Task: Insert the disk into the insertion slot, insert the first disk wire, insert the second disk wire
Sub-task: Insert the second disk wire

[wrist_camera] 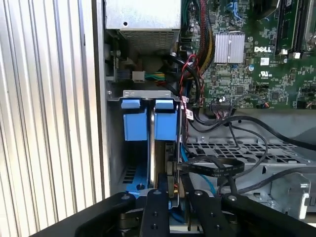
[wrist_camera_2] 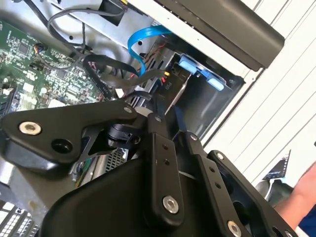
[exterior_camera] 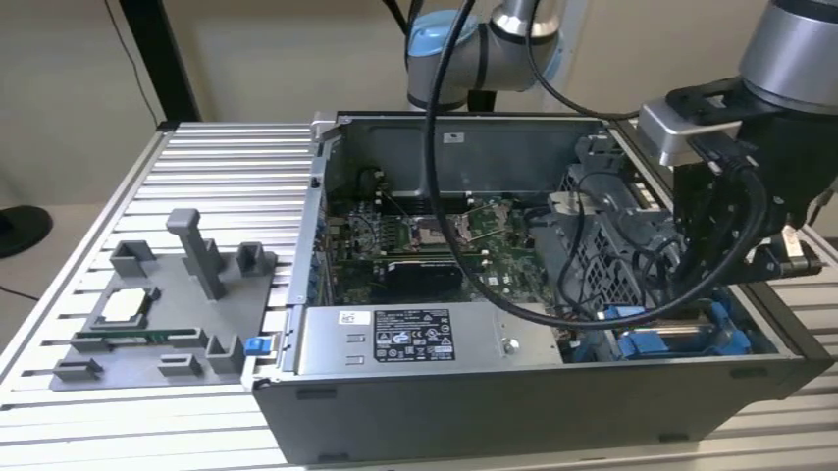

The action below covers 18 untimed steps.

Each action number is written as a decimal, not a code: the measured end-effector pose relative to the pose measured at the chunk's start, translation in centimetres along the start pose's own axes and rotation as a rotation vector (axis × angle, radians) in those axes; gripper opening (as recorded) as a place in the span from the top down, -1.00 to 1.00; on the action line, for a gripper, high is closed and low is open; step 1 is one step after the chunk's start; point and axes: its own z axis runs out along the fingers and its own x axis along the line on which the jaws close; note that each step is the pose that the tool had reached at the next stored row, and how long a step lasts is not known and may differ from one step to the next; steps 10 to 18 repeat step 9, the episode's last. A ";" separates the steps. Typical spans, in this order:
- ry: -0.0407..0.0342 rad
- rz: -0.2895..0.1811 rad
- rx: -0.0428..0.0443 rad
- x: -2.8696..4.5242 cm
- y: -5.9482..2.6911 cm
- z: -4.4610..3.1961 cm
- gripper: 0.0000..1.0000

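Disk: the silver-metal hard drive in its bright blue plastic bracket frame (wrist_camera: 148, 123) is seen seated edge-on in the drive bay, its two blue tabs side by side at the top of the bay in the first wrist view.
Insertion slot: the grey rectangular drive bay of the computer case (exterior_camera: 674, 339) is located at the near corner of the case on the exterior view's right, beside the perforated grey metal cage (wrist_camera: 232, 148).
Gripper: the black linkage gripper (wrist_camera: 173, 195) is held just above the disk's end; the fingers are open.
Wires: a flat blue cable (wrist_camera_2: 140, 47) and black cable bundles (wrist_camera: 217, 168) are draped beside the bay.
Power supply: a grey labelled box (exterior_camera: 412, 339) is mounted along the near wall of the case.
Fixture: a grey plastic block with upright posts (exterior_camera: 171, 304) is placed on the slatted aluminium table (exterior_camera: 223, 157), at the exterior view's left.
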 end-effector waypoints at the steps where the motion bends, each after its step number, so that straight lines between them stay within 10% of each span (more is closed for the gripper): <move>1: -0.0001 0.000 -0.0001 0.00 -0.02 -0.20 -1.00; 18: -0.0001 0.000 -0.0001 0.01 -0.05 -0.56 -1.00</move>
